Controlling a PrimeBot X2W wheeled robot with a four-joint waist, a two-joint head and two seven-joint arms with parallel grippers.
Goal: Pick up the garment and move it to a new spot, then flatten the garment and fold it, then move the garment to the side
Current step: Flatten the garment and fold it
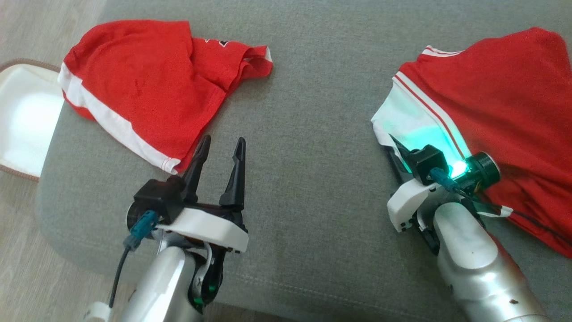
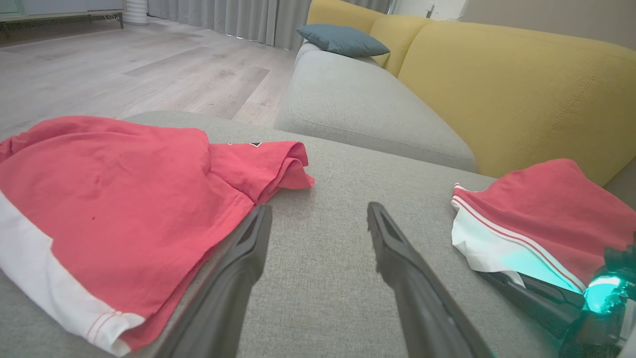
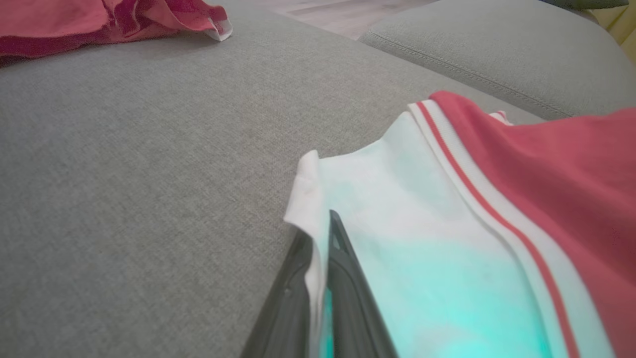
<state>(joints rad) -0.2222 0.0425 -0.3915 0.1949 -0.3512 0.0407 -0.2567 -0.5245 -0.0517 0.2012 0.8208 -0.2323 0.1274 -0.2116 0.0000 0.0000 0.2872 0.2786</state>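
Two red garments with white bands lie on the grey cushion (image 1: 304,134). My right gripper (image 1: 395,144) is shut on the white hem of the right-hand garment (image 1: 500,98). In the right wrist view the white edge (image 3: 310,199) is pinched between the dark fingers (image 3: 348,278), with the red part (image 3: 561,174) spreading to the right. The other garment (image 1: 134,80) lies crumpled at the far left. My left gripper (image 1: 223,141) stands open and holds nothing, its left fingertip beside that garment's lower corner (image 2: 109,189). The left wrist view also shows the open gripper (image 2: 319,209) and the held garment (image 2: 541,209).
A white object with a brown rim (image 1: 22,116) lies on the wooden floor past the cushion's left edge. Beyond it stand a second grey seat (image 2: 367,109), a yellow backrest (image 2: 521,94) and a blue pillow (image 2: 343,40). Bare grey cushion separates the two garments.
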